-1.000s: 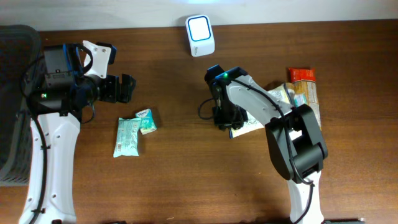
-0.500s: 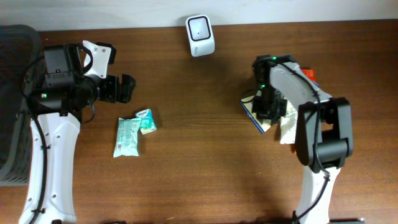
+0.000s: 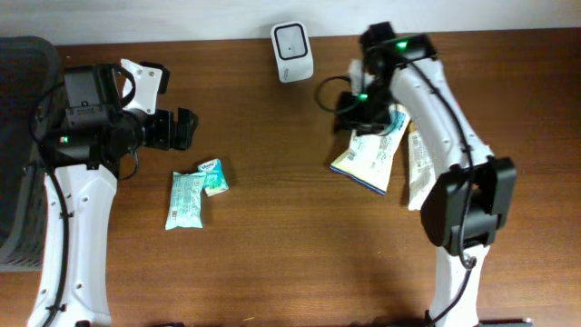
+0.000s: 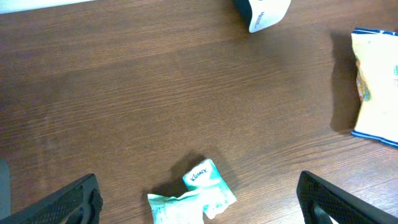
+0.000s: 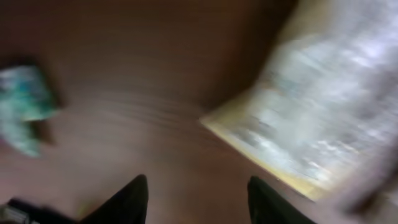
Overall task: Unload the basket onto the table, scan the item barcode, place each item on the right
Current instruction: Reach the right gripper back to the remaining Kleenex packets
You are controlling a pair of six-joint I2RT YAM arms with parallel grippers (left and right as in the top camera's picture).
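The white scanner (image 3: pixel 292 42) stands at the back edge of the table, its lower end also showing in the left wrist view (image 4: pixel 262 12). A yellow-edged white and blue packet (image 3: pixel 368 159) lies just right of it and in front of my right gripper (image 3: pixel 352 104). The right wrist view is blurred. There my right gripper (image 5: pixel 199 196) stands open with bare wood between its fingers, and the packet (image 5: pixel 323 106) is ahead to the upper right. My left gripper (image 3: pixel 182 127) (image 4: pixel 198 190) is wide open above two teal tissue packs (image 3: pixel 192 193) (image 4: pixel 198 194).
A dark basket (image 3: pixel 16 182) stands at the table's left edge. More snack packets (image 3: pixel 418 168) lie beneath the right arm on the right side. The packet's left end (image 4: pixel 375 81) shows at the right edge of the left wrist view.
My right arm has swung from the right side toward the scanner, leaving the packet behind. Its jaws have widened and the packet is out from between them. The left arm is unmoved.
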